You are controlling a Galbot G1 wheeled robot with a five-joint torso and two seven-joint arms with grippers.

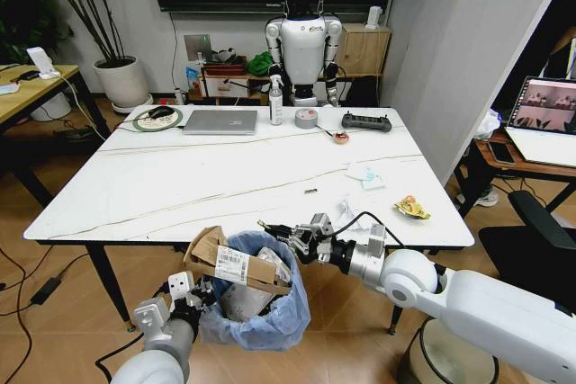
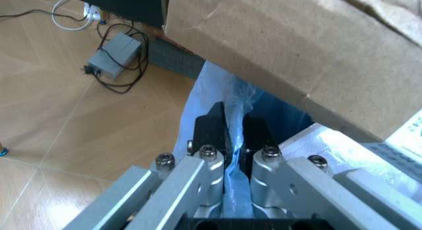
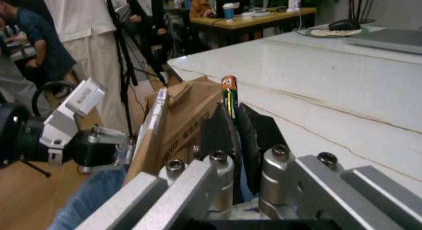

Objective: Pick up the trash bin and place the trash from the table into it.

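**Two grippers at one bin, below the table's near edge**

Right gripper (image 1: pixel 273 227), lower centre of the head view: fingers pinched together on one thin black-and-green battery (image 3: pixel 229 94), poised above the trash bin (image 1: pixel 270 312). Left gripper (image 2: pixel 232 131), lower left: clamped on the bin's blue bag rim. One bin, holding one torn cardboard box (image 1: pixel 236 263) with one white barcode label, print too small to read. On the table (image 1: pixel 135 195), right of centre: two white papers (image 1: pixel 364 175), one yellow-red wrapper (image 1: pixel 411 209). Far edge: one laptop (image 1: pixel 220 121), one tape roll (image 1: pixel 306 118).
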